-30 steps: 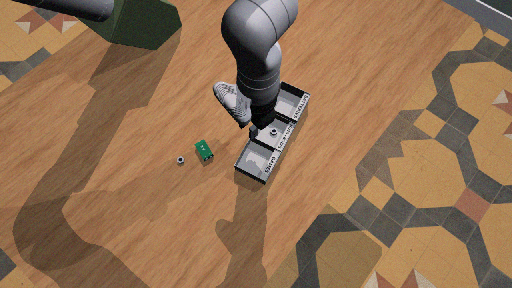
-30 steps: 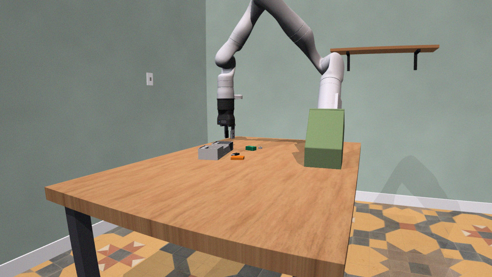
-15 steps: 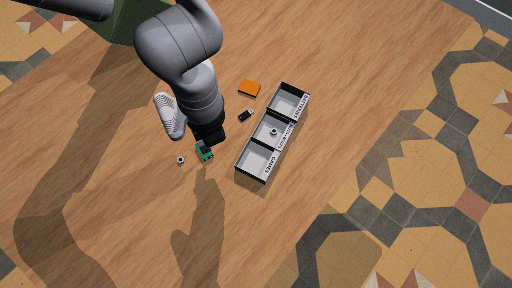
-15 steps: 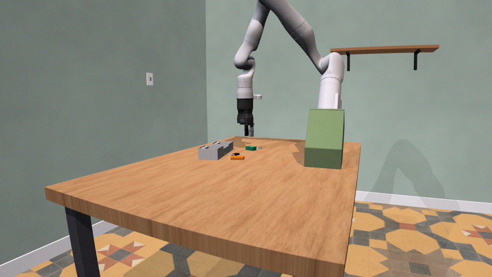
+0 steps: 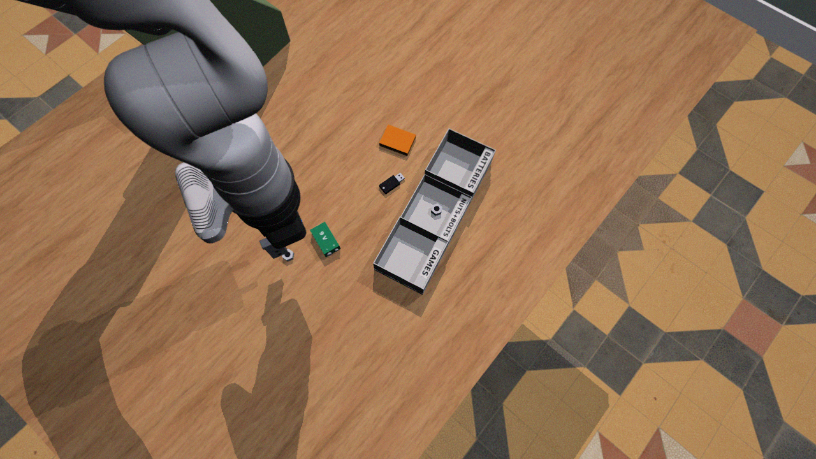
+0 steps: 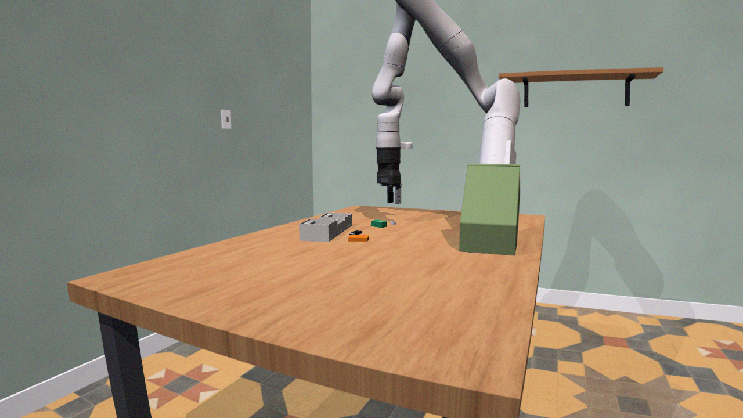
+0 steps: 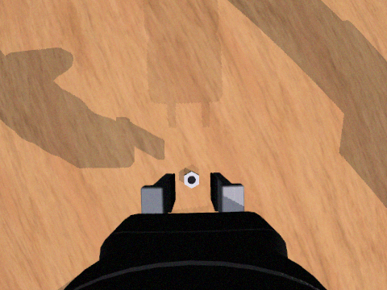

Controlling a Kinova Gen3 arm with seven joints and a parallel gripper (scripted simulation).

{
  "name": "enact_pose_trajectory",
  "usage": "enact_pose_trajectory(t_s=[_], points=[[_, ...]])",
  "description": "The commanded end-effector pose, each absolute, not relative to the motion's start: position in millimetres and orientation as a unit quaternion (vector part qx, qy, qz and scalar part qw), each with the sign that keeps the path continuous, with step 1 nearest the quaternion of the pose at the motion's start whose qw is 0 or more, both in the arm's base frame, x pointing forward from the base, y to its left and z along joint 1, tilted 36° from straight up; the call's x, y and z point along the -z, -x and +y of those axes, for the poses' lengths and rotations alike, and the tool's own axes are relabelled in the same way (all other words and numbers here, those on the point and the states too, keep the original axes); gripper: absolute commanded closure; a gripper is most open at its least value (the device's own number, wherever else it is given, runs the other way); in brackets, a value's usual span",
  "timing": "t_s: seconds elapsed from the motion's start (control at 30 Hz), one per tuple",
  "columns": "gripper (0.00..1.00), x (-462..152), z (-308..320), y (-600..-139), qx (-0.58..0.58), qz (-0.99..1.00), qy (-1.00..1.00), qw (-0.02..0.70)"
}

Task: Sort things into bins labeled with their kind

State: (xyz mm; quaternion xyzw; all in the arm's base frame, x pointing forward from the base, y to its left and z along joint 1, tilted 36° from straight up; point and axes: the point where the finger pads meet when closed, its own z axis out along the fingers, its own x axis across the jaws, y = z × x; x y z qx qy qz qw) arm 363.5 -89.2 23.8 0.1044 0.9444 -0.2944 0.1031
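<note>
A small grey hex nut (image 7: 190, 180) lies on the table; it also shows in the overhead view (image 5: 288, 255) and the side view (image 6: 393, 222). My gripper (image 7: 193, 186) hangs open well above it, with the nut seen between the fingers from above (image 5: 279, 248) (image 6: 393, 195). A green 9 V battery (image 5: 325, 238) lies just right of the nut. A black USB stick (image 5: 391, 182) and an orange flat box (image 5: 397, 139) lie nearer the bins. Three joined grey bins stand in a row: BATTERIES (image 5: 459, 159), NUTS+BOLTS (image 5: 435, 208) with a small bolt (image 5: 435, 210) inside, and GAMES (image 5: 408, 256).
A tall green block (image 6: 490, 209) stands at the arm's base on the table's far side. The arm's upper links hang over the table's left part in the overhead view.
</note>
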Motion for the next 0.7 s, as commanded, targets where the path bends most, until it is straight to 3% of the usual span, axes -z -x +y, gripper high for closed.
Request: enact_pose_trajectory(t_s=[0.0,0.67], points=[[0.36,-24.1,-88.0,-364.6,0.292,0.945,-0.105,0.104],[0.36,-23.2,-86.4,-365.8,0.292,0.945,-0.105,0.104]])
